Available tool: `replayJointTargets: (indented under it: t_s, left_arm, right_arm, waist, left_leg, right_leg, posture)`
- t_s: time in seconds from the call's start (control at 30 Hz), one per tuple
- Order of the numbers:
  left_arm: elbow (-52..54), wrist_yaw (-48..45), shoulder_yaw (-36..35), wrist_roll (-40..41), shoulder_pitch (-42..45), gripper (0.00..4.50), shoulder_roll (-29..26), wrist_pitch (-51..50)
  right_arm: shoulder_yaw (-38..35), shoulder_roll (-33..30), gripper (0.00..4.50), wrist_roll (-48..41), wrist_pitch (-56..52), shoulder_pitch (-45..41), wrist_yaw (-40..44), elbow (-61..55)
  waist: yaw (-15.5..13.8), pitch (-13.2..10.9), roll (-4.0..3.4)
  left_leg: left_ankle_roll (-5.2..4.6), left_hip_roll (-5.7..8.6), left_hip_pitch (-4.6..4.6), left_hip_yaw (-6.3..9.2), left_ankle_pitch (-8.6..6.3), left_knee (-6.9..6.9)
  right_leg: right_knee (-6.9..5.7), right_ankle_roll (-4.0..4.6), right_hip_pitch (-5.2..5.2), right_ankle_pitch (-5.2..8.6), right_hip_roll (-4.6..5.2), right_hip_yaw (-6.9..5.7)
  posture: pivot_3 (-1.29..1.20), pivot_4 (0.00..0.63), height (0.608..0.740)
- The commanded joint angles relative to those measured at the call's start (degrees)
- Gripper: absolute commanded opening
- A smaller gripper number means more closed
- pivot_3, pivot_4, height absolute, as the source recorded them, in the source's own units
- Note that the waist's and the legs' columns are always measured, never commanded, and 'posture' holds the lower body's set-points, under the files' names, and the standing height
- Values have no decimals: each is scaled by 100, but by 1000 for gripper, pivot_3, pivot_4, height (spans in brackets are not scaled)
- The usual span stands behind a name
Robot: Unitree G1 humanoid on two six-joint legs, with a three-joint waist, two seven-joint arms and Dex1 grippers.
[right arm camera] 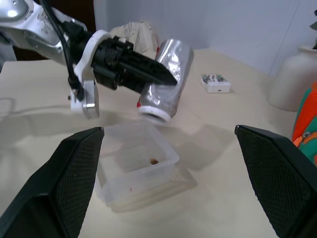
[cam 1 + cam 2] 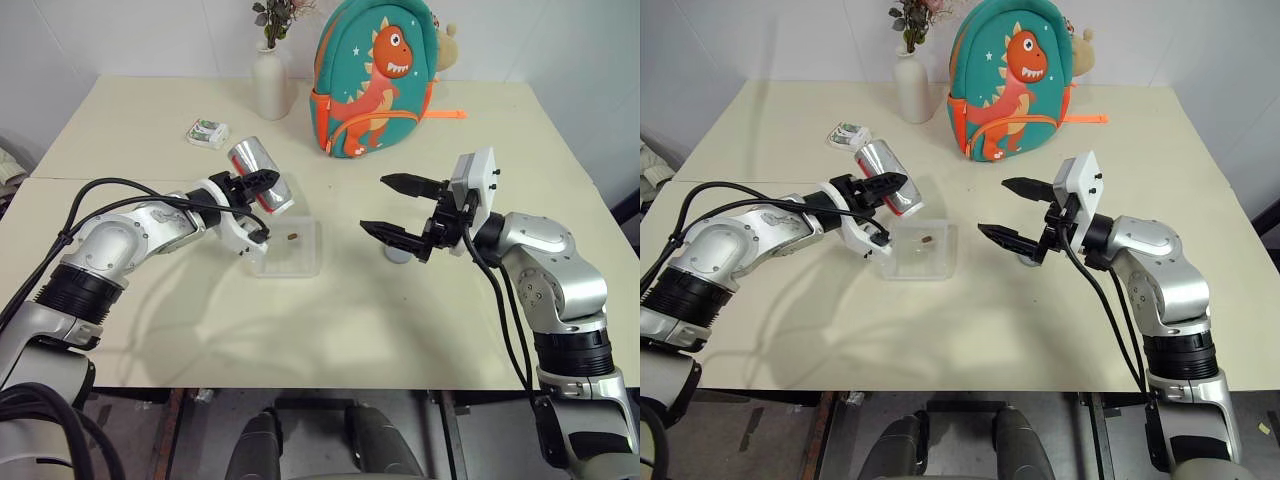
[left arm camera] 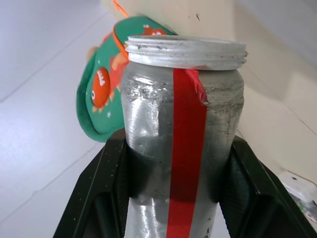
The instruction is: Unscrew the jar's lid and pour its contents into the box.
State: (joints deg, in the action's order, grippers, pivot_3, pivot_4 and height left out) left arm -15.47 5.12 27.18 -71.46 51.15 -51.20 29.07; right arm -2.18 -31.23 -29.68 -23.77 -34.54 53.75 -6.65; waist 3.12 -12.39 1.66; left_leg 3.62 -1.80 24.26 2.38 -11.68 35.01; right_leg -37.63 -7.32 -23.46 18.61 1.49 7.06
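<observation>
The left tool (image 2: pixel 258 183) clamps the jar (image 2: pixel 262 176), tilted mouth-down over the box (image 2: pixel 290 250) at mid-desk so the contents (image 2: pixel 293 238) drop in; the right tool (image 2: pixel 398 208) waits wide, empty.

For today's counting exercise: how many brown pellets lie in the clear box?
1: a single pellet rests on the box floor, below the tilted jar's mouth. More could remain inside the jar.

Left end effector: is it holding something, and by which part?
Yes: the left end effector holds the jar by its middle body, mouth tilted down over the box.
</observation>
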Motion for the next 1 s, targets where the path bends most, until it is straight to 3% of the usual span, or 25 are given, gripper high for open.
replayJointTargets:
  t_s: [0.03, 0.27, 0.33, 0.4, 0.47, 0.57, 0.8, 0.9, 1.0]
  left_arm:
    - [126, 108, -72, -232, 238, 2088, -65, -128]
    - [66, -34, -443, 474, 188, 2088, -54, 18]
    - [49, -542, -755, 1597, -51, 2088, 58, 167]
    - [28, -1566, -1182, 3230, -478, 2088, 259, -47]
    - [238, -2504, -1760, 4704, -880, 2088, 562, -848]
    - [227, -3068, -2541, 5848, -1052, 2088, 829, -1992]
    - [-587, -2996, -4351, 7847, -850, 2088, 1433, -4943]
    - [-1041, -2640, -4825, 8198, -776, 2088, 1694, -5205]
    - [-1501, -2343, -5098, 8289, -802, 2088, 1875, -4597]
  right_arm:
    - [-220, 61, 4464, -145, 64, -34, -119, -180]
    - [-190, 111, 4464, -171, 82, -3, -127, -174]
    - [-179, 100, 4464, -168, 83, 17, -108, -179]
    - [-173, 88, 4464, -174, 73, 19, -86, -175]
    - [-165, 78, 4464, -177, 67, 6, -63, -167]
    - [-144, 86, 4464, -182, 55, -25, -39, -155]
    - [-53, 128, 4464, -181, 30, -73, -1, -177]
    - [-6, 141, 4464, -136, 45, -142, 14, -132]
    - [24, 141, 4464, -105, 49, -195, 16, -113]
  waist:
    - [6, 0, 0]
    - [6, 0, 0]
    - [7, 0, 0]
    - [12, 2, -3]
    - [14, 2, -3]
    - [8, 0, -1]
    - [39, 1, -2]
    - [23, 2, -1]
    - [3, 4, 5]
  left_leg:
    - [0, 0, -1, 0, 0, 1]
    - [-3, 1, -3, 0, 2, 2]
    - [-3, 0, -3, 1, 2, 1]
    - [-3, 0, -5, -1, 2, 1]
    - [-3, -2, -7, -3, 2, 1]
    - [-3, -4, -7, 7, 6, 9]
    - [-14, 0, -13, 22, 17, 19]
    - [-13, 1, -11, 28, 18, 19]
    - [-11, 2, -8, 35, 19, 19]
  right_leg:
    - [-3, 0, 0, 0, 0, 0]
    - [-10, 0, 0, 0, -1, 1]
    - [-10, 0, 0, 0, 0, 0]
    - [-11, 0, 0, 0, 1, 1]
    - [-18, 2, 0, 1, 1, -1]
    - [-30, 5, -2, 2, -3, -10]
    - [-39, 5, 7, -2, -3, -21]
    - [-37, 4, 7, -2, -1, -26]
    - [-34, 4, 7, -2, 2, -32]
  posture:
    - [0, 150, 740]
    - [0, 150, 740]
    - [0, 150, 740]
    - [0, 150, 740]
    - [0, 150, 740]
    - [0, 150, 740]
    - [0, 150, 740]
    - [0, 150, 740]
    - [0, 150, 740]
